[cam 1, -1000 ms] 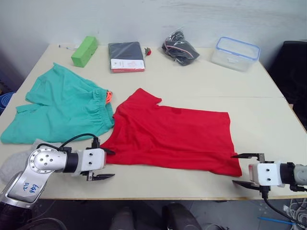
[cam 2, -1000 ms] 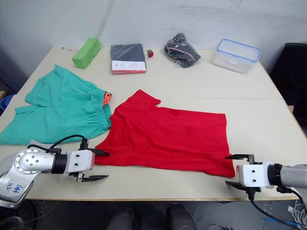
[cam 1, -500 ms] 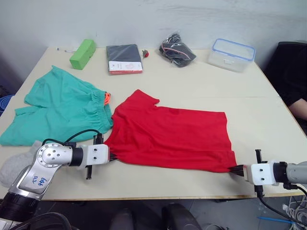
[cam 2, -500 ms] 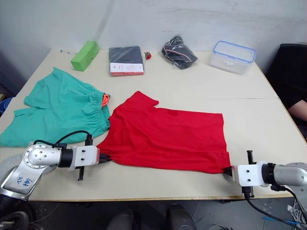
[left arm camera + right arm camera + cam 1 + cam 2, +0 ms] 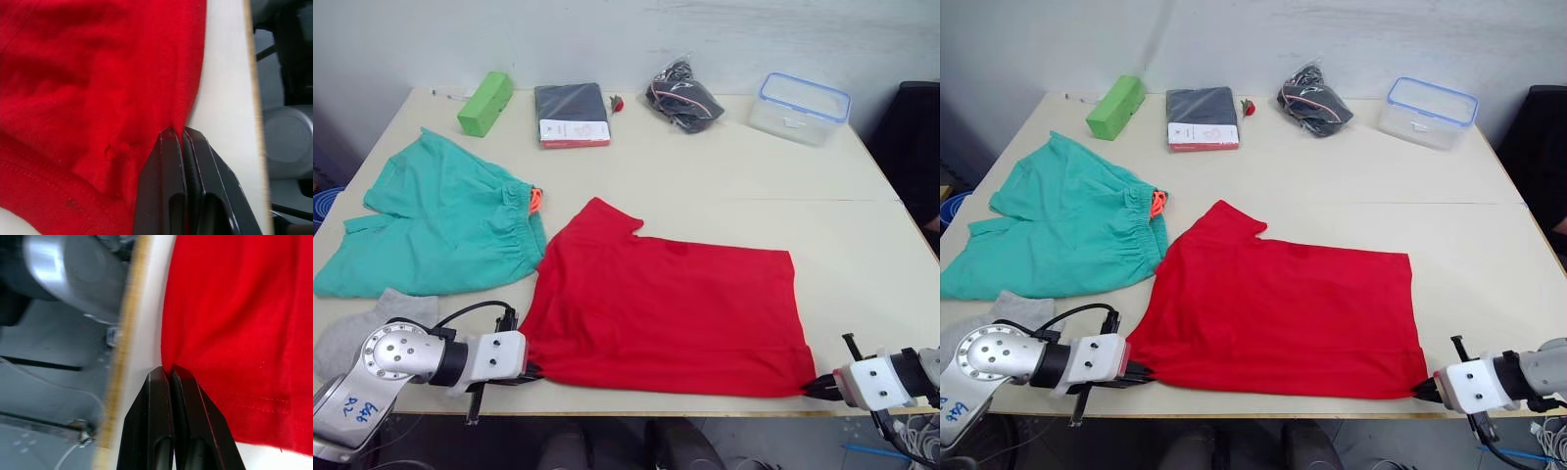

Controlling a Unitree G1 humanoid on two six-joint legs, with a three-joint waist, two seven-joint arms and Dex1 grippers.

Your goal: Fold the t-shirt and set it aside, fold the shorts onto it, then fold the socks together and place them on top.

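Note:
The red t-shirt (image 5: 666, 304) lies flat across the middle of the table, one long side close to the front edge. My left gripper (image 5: 530, 372) is shut on the shirt's near left corner, the red cloth pinched between its black fingers (image 5: 166, 161). My right gripper (image 5: 813, 390) is shut on the near right corner (image 5: 195, 357) at the table's edge. The teal shorts (image 5: 440, 220) lie spread out at the left, orange drawstring showing. A grey sock (image 5: 357, 328) lies just in front of the shorts, beside my left arm.
Along the back of the table (image 5: 862, 245) stand a green block (image 5: 484, 103), a dark packaged garment (image 5: 571, 113), a black bagged bundle (image 5: 683, 98) and a clear lidded container (image 5: 800, 106). Bare tabletop stretches right of the shirt.
Both grippers went from open to shut on the shirt's near corners, then drew it toward the front edge. The shirt now lies flatter and wider.

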